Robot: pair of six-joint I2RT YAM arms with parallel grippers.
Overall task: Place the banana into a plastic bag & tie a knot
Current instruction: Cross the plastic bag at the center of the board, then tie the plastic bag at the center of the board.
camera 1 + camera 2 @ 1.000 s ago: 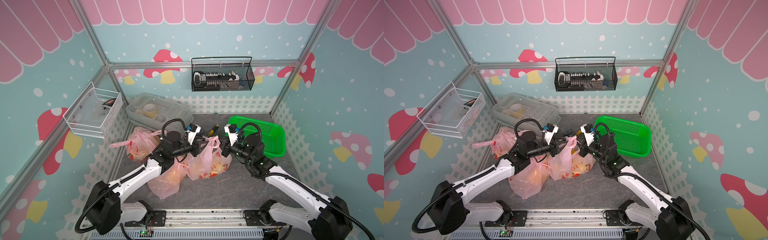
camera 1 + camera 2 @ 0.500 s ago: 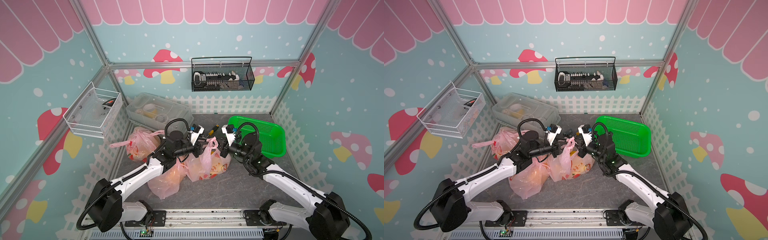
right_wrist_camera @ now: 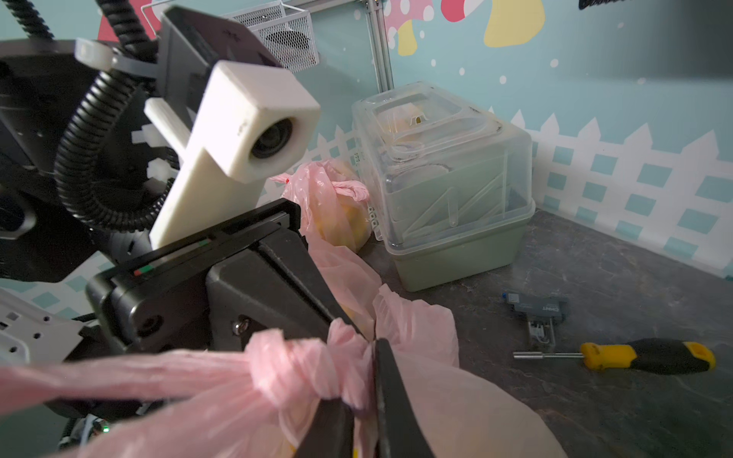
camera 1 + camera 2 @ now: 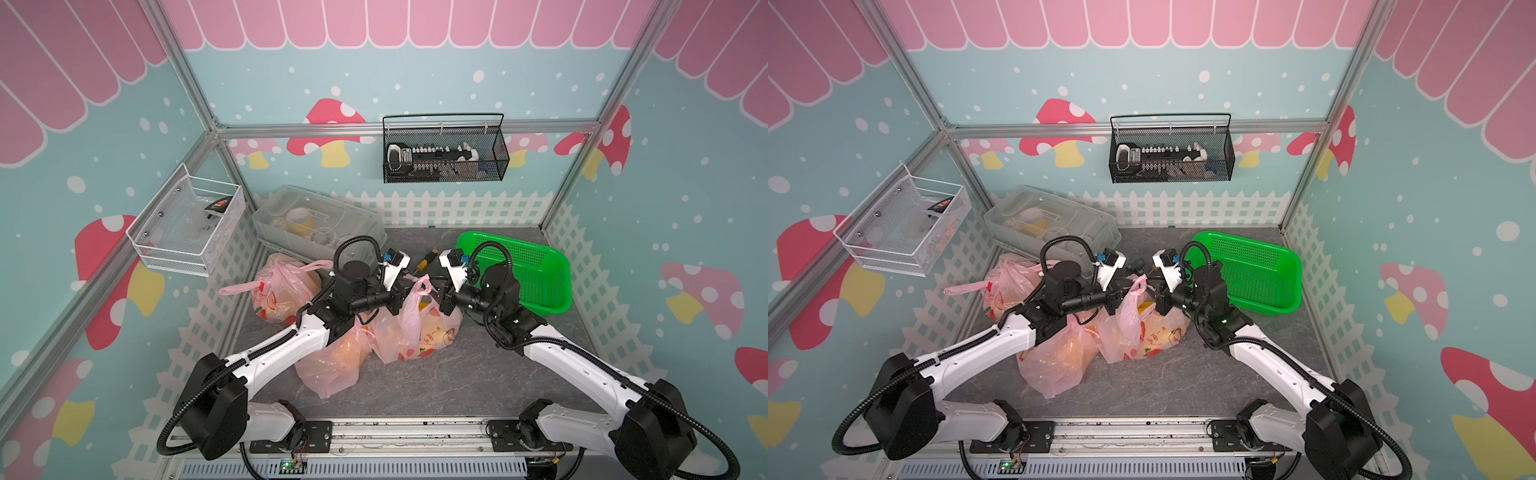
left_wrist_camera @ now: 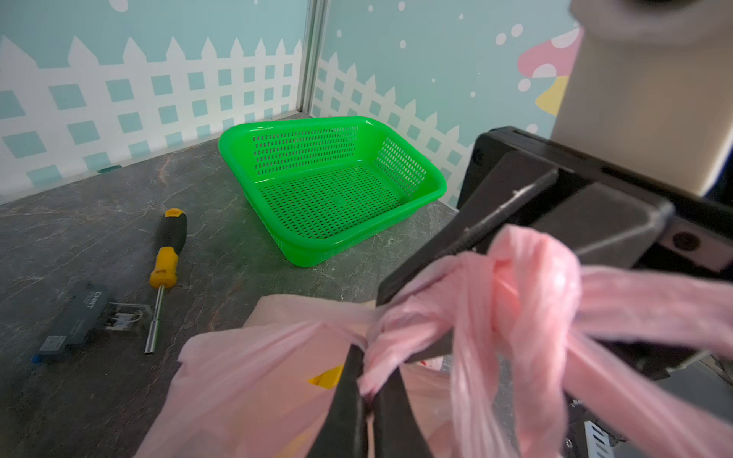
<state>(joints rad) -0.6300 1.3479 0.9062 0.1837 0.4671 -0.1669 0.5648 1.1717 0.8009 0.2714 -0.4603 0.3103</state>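
Counting pink bags gave three. Nearest lay a spare bag [image 4: 332,365]; behind it the bag [image 4: 432,332] stood mid-table, the banana [image 5: 327,376] a yellow patch inside. Left gripper [image 5: 371,380] was clamped on one handle strand, right gripper [image 3: 363,380] pinched the other, one knot [image 5: 515,285] just beside them. A second spare bag [image 4: 282,291] sat further left. Beyond lay one screwdriver [image 5: 166,261] and one grey module [image 5: 79,317], then one green basket [image 4: 540,274] far right and one clear box [image 4: 316,220] far left. The table [image 4: 436,386] was dark, marbled grey. The walls [image 4: 415,62], teal with mushrooms [image 4: 332,120] and a white fence [image 4: 457,208], carried two wire racks: white rack [image 4: 183,232] left, black rack [image 4: 444,166] at the back.
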